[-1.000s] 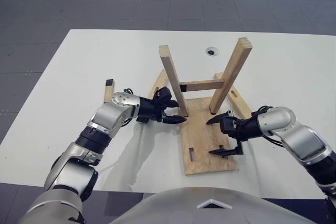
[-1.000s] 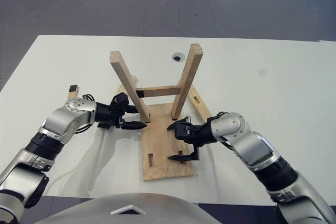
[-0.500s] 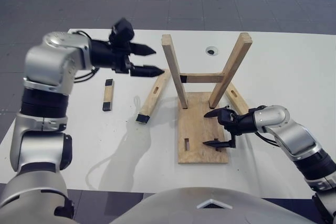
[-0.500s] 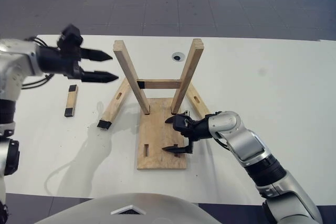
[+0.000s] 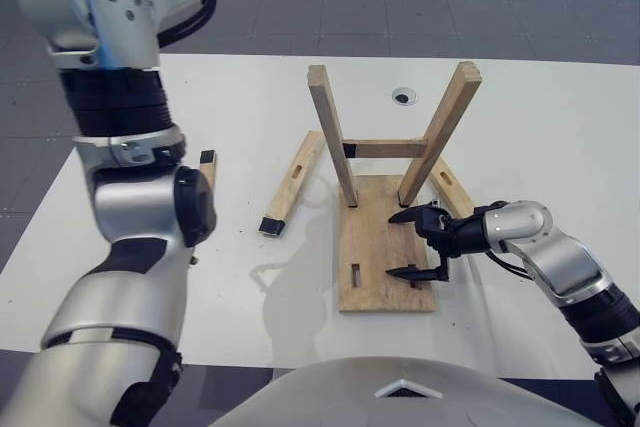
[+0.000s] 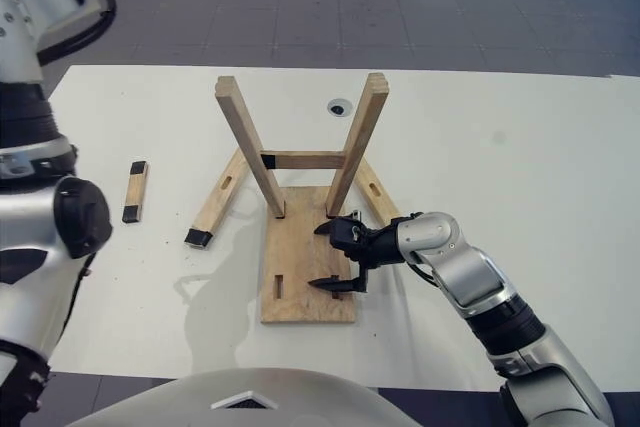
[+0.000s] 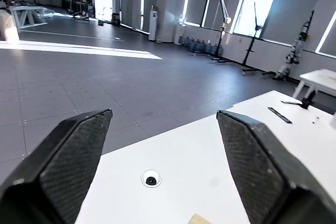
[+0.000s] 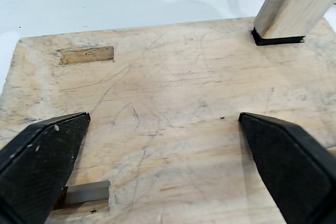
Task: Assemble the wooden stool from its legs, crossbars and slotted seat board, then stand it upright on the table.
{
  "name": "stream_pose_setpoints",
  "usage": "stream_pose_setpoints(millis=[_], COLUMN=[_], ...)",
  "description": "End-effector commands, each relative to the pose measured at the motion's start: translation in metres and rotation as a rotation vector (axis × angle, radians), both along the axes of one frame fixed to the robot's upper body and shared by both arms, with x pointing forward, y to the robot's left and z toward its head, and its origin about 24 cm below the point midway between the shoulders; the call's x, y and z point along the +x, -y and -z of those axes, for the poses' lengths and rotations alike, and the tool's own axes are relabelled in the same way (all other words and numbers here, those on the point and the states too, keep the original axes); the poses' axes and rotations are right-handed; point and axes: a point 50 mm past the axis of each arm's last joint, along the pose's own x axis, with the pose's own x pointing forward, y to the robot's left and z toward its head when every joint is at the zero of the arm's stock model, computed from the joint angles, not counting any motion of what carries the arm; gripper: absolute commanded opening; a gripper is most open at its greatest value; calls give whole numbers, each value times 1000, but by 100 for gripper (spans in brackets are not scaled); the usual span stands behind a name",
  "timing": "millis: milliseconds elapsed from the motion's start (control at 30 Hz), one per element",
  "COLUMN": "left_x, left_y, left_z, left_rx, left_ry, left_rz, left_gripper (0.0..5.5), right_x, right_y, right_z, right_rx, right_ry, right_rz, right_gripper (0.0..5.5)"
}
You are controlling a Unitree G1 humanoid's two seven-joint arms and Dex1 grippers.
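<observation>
On the white counter (image 5: 560,127) the slotted seat board (image 5: 375,287) lies flat toward the robot's edge. Two legs stand in its far slots, joined by a crossbar (image 5: 386,148). The left upright leg (image 5: 332,137) leans toward 11 o'clock and the right upright leg (image 5: 440,132) toward 1 o'clock. From the board, a loose leg (image 5: 292,180) lies at 10 o'clock. A second loose leg (image 5: 450,187) lies at 2 o'clock, partly behind the right upright leg. A short crossbar piece (image 6: 133,192) lies well apart at 9 o'clock.

The right hand (image 5: 392,245) hovers at the board's 3 o'clock side, fingers spread wide just above the wood (nothing between them). The left hand (image 7: 165,166) is up high over the counter's far part — spread too, holding nothing — with a grommet hole (image 7: 151,180) below it.
</observation>
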Motion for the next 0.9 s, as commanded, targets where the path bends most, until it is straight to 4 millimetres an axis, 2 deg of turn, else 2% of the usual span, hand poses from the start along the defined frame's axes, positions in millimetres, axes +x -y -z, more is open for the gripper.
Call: stream_pose_setpoints(millis=[33,133,200,233,267,300,400,433,467,533,567,600,667,700,733,767,800,833,900], left_x=[-12,-26,-28,-27,-25,-23,-33,-37,-38,-30,-29,-32,-58,-74,-86,-92,-93,-88,-69], left_y=[18,31,33,32,30,24,2,2,5,19,26,36,51,52,51,50,48,47,45], left_z=[32,45,40,30,18,-4,-96,-107,-106,-59,-29,26,120,163,189,202,205,198,170], left_rx=[-15,3,-10,-35,-62,-91,-201,-217,-217,-164,-143,-87,-24,12,30,13,-10,-40,-107], left_ry=[-126,-185,-168,-132,-81,8,357,380,362,176,65,-102,-402,-523,-594,-629,-627,-593,-480], left_rz=[-27,10,4,-15,-47,-102,-255,-244,-219,-148,-103,-60,21,21,7,-17,-37,-51,-72], left_gripper=[372,372,372,372,372,372,372,372,372,372,372,372,372,372,372,372,372,372,372], right_x=[-13,-15,-15,-15,-15,-15,-15,-15,-16,-16,-16,-16,-16,-15,-13,-13,-13,-14,-17], right_y=[23,23,21,21,20,20,21,21,21,21,22,23,24,23,22,21,21,21,22], right_z=[39,39,40,40,40,40,40,40,40,39,39,39,39,38,37,36,35,35,38], right_rx=[-213,-211,-207,-205,-204,-203,-203,-203,-204,-206,-206,-207,-211,-209,-207,-204,-202,-204,-210], right_ry=[-109,-110,-110,-110,-110,-110,-108,-109,-109,-109,-109,-109,-107,-103,-100,-97,-96,-97,-103], right_rz=[104,103,105,108,109,111,115,116,115,112,113,116,121,120,119,119,118,116,115], right_gripper=[522,522,522,522,522,522,522,522,522,522,522,522,522,522,522,522,522,522,522])
